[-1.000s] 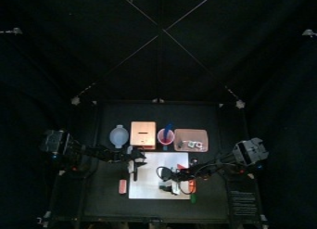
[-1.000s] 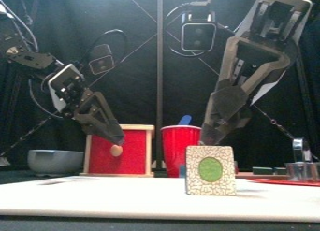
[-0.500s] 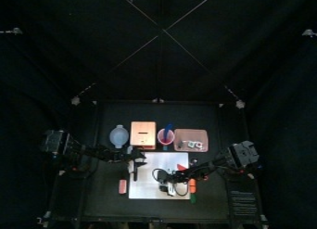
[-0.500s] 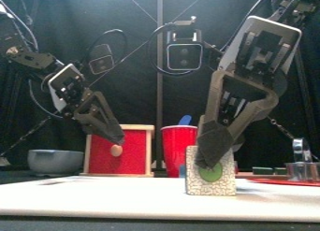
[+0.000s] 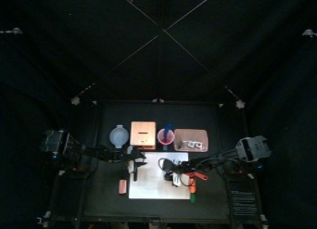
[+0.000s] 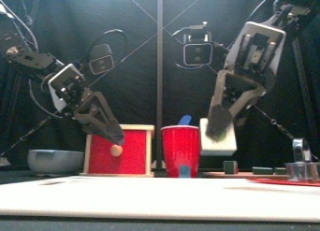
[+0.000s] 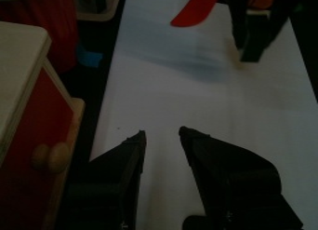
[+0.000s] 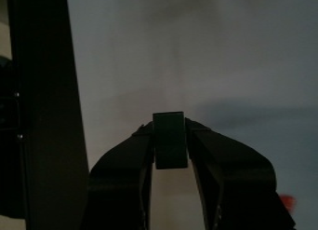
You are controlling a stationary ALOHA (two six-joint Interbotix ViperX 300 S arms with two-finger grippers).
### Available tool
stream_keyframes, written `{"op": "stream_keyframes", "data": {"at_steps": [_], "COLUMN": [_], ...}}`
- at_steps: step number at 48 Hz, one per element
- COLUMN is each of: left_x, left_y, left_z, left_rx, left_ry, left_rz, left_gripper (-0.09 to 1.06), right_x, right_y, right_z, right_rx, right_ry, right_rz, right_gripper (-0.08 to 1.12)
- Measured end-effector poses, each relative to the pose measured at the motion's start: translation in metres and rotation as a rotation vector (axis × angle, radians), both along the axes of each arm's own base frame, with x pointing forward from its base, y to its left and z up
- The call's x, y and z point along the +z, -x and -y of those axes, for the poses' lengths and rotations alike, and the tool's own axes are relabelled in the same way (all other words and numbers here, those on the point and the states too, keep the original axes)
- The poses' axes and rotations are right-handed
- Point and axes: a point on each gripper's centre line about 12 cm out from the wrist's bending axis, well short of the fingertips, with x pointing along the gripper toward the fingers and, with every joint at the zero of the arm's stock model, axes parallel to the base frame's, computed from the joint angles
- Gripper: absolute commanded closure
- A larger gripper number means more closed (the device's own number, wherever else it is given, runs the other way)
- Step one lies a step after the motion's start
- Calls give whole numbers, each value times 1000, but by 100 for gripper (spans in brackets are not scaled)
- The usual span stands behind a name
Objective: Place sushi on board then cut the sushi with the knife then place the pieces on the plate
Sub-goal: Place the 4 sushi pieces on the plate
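Raised the right gripper [image 6: 219, 144] off the board [image 7: 174, 94] since the earlier frame and took the piece [image 8: 168, 142] up with it; found the board's front edge bare of the sushi seen standing there a moment before. Saw the jaws pinched shut on the piece, held clear above the board's right half and touching nothing else. Judged the cutting done for this piece and the carry to the tray [image 5: 191, 138] only just begun.

Found the tray at the tabletop's back edge, right of the middle, just behind the board's back right corner; judged the way there short, back and slightly right. Noted the cup [image 6: 181, 151] just beside the tray's left edge, with a blue knife [image 6: 185, 120] poking out, and took it for the likeliest thing to clip. Made out a metal cutter [image 6: 300, 169] toward the tabletop's right edge, on or near the tray; could not tell which. Saw a red knife [image 7: 196, 8], by its look, near the board's right edge close by the right gripper. Spotted one small dark block [image 6: 231, 166] low behind the held piece, likely more sushi; could not tell whether on the board.

Found the left gripper [image 7: 162, 145] near the board's back left corner, just in front of the box [image 6: 119, 151], jaws a little apart and empty, well apart from the carry. Saw the bowl [image 6: 54, 161] left of the box along the tabletop's back edge and a small red toy [image 5: 122, 184] just off the board's left edge; judged neither in the way.
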Motion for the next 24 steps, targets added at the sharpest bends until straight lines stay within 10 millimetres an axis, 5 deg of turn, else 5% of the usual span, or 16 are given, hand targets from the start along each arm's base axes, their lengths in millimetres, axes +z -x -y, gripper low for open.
{"op": "stream_keyframes", "data": {"at_steps": [10, 24], "left_x": [0, 0], "left_y": [0, 0], "left_z": [0, 0], "left_rx": [-1, -1], "left_ry": [-1, -4], "left_rz": [0, 0], "left_gripper": [21, 21], "right_x": [22, 24], "right_y": [52, 127], "right_z": [71, 160], "right_rx": [-182, -445], "right_ry": [12, 130], "right_rz": [28, -4], "right_gripper": [44, 44]}}
